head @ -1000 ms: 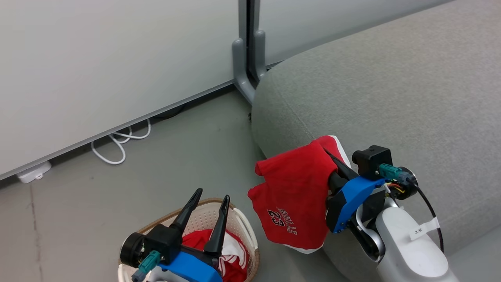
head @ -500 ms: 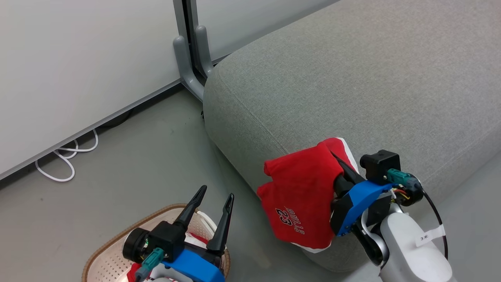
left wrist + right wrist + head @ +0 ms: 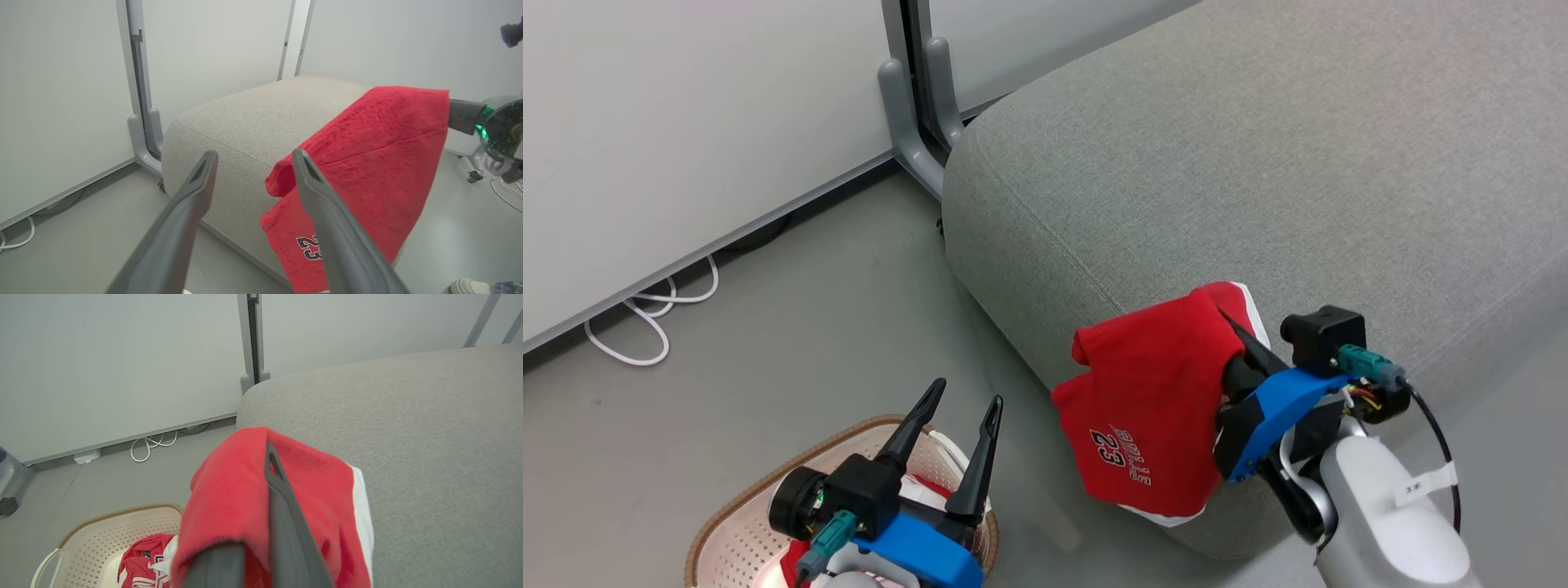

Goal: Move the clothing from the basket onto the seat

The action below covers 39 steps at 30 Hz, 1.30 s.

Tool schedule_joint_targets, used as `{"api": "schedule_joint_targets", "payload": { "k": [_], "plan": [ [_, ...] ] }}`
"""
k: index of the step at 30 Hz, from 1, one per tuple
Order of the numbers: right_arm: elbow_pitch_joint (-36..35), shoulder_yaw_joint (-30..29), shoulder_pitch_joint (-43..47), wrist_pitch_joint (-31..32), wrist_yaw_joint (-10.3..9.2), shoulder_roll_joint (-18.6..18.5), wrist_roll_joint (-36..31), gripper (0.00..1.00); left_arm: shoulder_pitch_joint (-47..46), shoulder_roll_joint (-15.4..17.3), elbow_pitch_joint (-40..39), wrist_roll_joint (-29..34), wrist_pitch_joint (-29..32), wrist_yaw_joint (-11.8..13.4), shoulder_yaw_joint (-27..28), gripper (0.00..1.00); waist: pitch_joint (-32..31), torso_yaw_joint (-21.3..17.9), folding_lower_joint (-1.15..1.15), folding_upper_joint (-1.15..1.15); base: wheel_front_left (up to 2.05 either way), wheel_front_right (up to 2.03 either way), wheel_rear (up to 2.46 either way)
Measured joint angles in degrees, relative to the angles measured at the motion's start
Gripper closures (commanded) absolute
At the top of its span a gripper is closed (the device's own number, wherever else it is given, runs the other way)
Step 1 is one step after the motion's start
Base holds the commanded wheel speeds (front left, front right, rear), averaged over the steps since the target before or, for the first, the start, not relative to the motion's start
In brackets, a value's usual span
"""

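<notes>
Transfer is proceeding, by my reading. Below the left gripper (image 3: 968, 392), whose fingers are gaping wide and empty, the basket (image 3: 737, 531), cream perforated plastic with a brown woven-look rim, is holding one crumpled red garment (image 3: 141, 555). The right gripper (image 3: 269, 461) is pinching the other garment (image 3: 1152, 408), soft red cloth drooping from its fingers at the grey woven seat's (image 3: 1258, 163) rounded edge; next it is needing carrying over the cushion, then releasing.

The basket (image 3: 737, 527) sits lower left in the head view (a garment (image 3: 141, 555) lies in it); the sofa (image 3: 1258, 163) spans the upper right, a second garment (image 3: 1152, 408) hanging before its corner.
</notes>
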Motion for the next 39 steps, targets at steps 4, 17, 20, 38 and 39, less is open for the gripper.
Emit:
{"api": "schedule_joint_targets", "payload": {
  "k": [4,17,20,38,39],
  "plan": [
    [0.2,-1.4,-3.7,0.5,0.00,-1.0,0.6,1.00,-1.7,0.9,-0.4,0.9,0.0,0.0,-0.7,0.00,2.0,0.6,0.00,0.00,0.00,0.00,0.00],
    [-0.3,-14.8,-24.7,2.2,0.01,-12.5,2.3,1.00,-13.3,7.2,-3.5,2.5,0.0,0.0,-4.9,0.00,16.5,5.4,0.01,0.00,0.00,0.00,0.00],
    [-0.5,-20.7,-28.6,2.0,0.00,-15.6,1.3,1.00,-15.6,8.6,-4.6,3.0,0.0,0.0,-5.6,0.00,20.5,6.8,0.01,0.00,0.00,0.00,0.00],
    [14.5,-41.9,-32.6,-4.2,0.01,-18.4,0.0,1.00,-20.8,9.8,-10.8,5.0,-0.1,0.0,-5.7,0.00,36.6,16.3,0.01,0.00,0.00,0.00,0.00],
    [15.6,-42.2,-32.6,-4.6,0.01,-18.3,-0.1,1.00,-20.8,9.8,-10.9,5.0,0.0,0.0,-5.6,0.00,36.9,16.5,0.01,0.00,0.00,0.00,0.00]
  ]
}}
